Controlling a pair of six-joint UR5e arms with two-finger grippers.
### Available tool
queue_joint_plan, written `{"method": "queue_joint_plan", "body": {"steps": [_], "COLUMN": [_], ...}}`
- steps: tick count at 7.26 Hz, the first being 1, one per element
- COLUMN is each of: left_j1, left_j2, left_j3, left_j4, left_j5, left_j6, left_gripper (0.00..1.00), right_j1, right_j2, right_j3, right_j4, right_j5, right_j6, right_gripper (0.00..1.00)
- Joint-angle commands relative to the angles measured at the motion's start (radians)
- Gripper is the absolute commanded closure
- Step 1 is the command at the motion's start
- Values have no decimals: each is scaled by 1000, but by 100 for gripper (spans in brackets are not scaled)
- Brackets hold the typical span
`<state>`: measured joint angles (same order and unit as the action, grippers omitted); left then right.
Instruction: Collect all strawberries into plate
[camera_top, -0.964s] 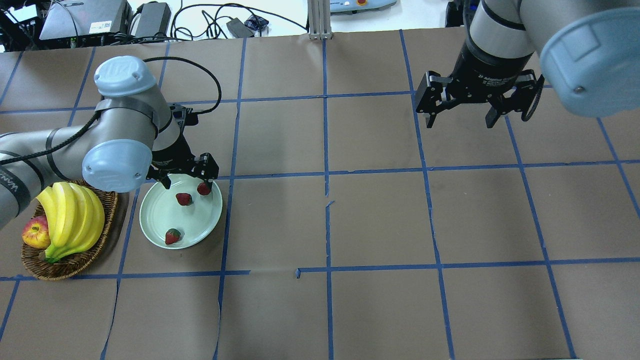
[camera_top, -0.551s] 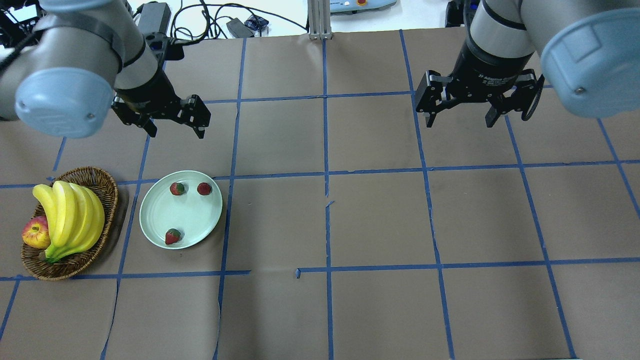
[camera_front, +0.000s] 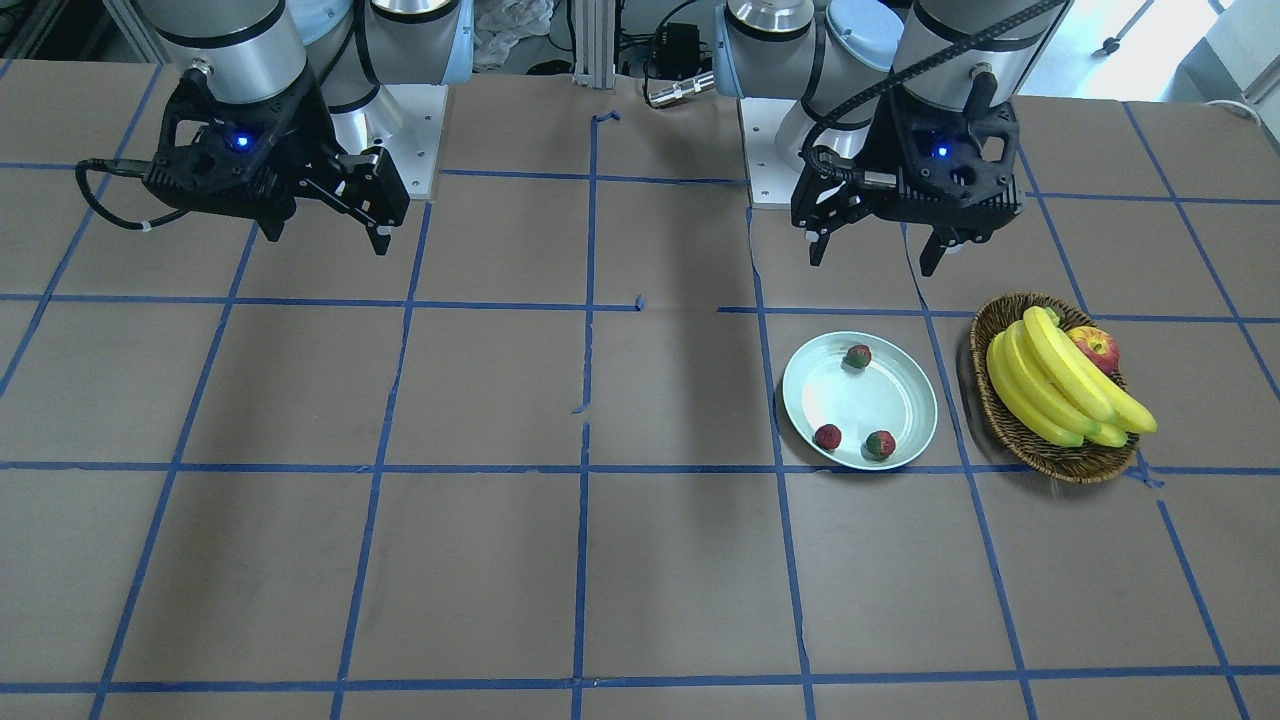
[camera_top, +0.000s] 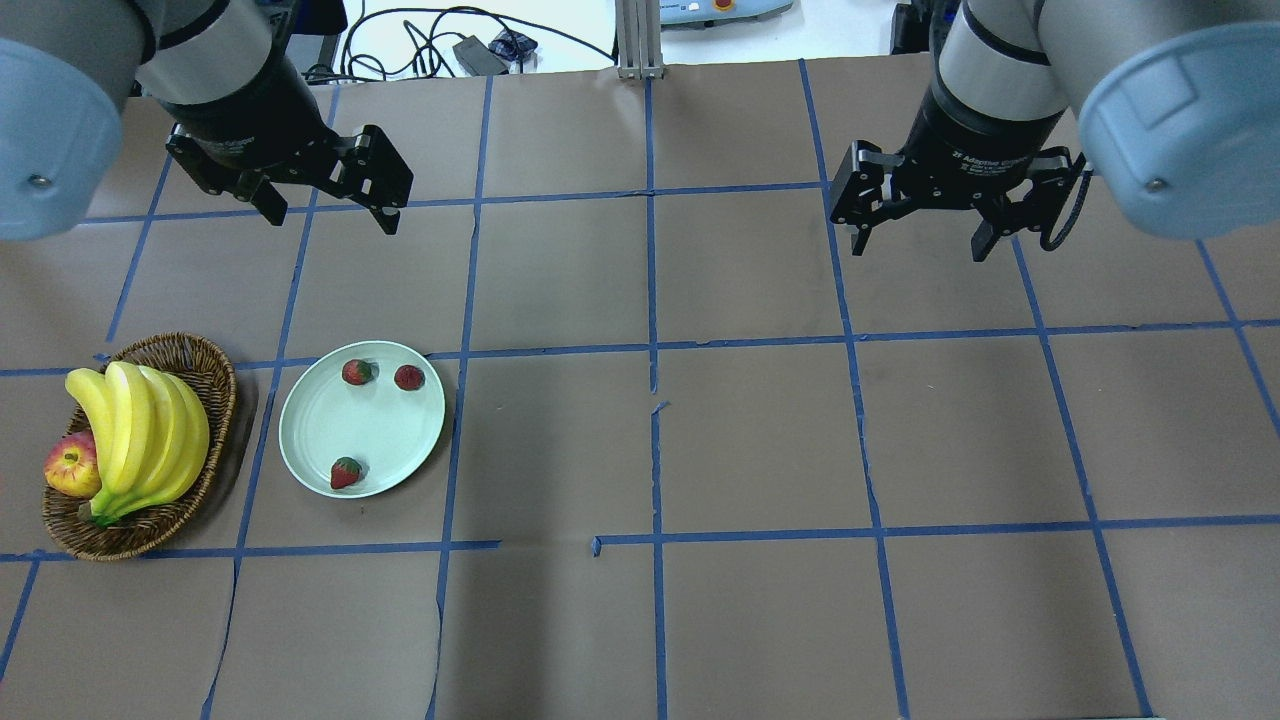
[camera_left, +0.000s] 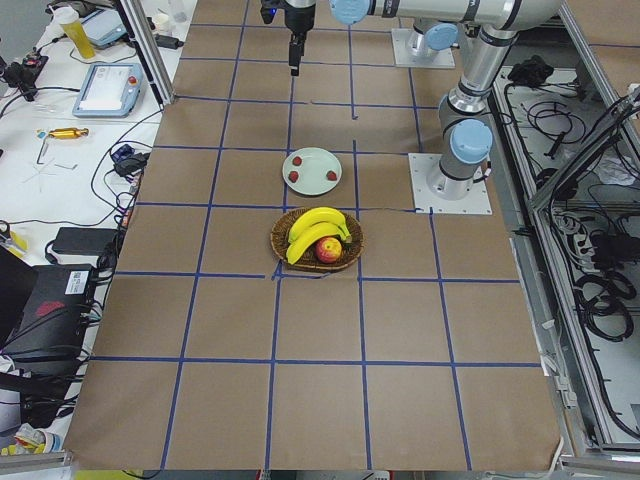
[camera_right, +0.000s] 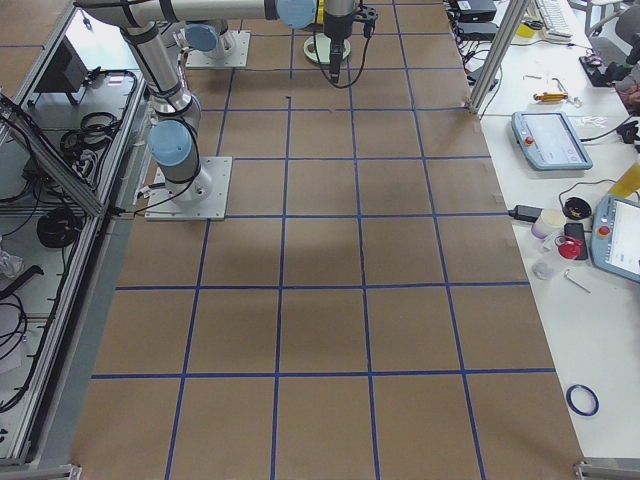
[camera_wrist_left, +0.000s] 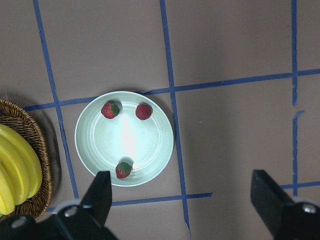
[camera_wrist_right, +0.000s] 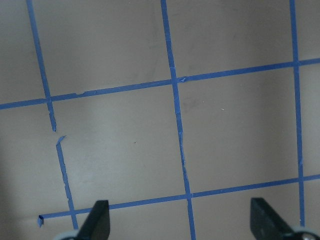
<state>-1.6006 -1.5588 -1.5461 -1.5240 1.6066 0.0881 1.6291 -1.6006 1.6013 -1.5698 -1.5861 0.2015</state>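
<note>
Three strawberries in the plate, both arms clear

We see the strawberries (camera_top: 357, 372) lying apart in the plate (camera_top: 385, 430), on the left half of the tabletop and well in from its edges. A basket (camera_top: 218, 392) of bananas (camera_top: 140, 430) and an apple (camera_top: 68, 468) stands just beside it, towards the left edge. We judge the collecting done, which is likely why the left gripper (camera_top: 332, 218) and right gripper (camera_top: 920, 246) hang high, fingers spread wide and holding nothing.
</note>
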Motion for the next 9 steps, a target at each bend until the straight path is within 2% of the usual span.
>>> {"method": "queue_joint_plan", "body": {"steps": [1,3,4,6,7,8,9], "left_j1": [-2,-2,-2,-2,-2,-2,-2], "left_j2": [6,-1,2,0,-1,3,9], "left_j3": [-3,-9,-3,-8,-12,-25,-40], "left_j4": [1,-57,-70,-56,-18,4,10], "left_j5": [4,-60,-80,-79,-73,-50,-15], "left_j6": [4,-89,-91,-90,-90,-90,-85], "left_gripper": [0,0,0,0,7,0,0], "right_j1": [-2,0,0,0,0,0,0], "right_j2": [1,27,28,28,30,30,30], "right_j3": [-49,-128,-123,-118,-113,-115,-115], "right_j4": [92,102,96,91,89,89,89], "right_j5": [0,20,12,8,5,3,3], "right_j6": [25,19,10,-2,-81,-91,-91], "right_gripper": [0,0,0,0,0,0,0]}}
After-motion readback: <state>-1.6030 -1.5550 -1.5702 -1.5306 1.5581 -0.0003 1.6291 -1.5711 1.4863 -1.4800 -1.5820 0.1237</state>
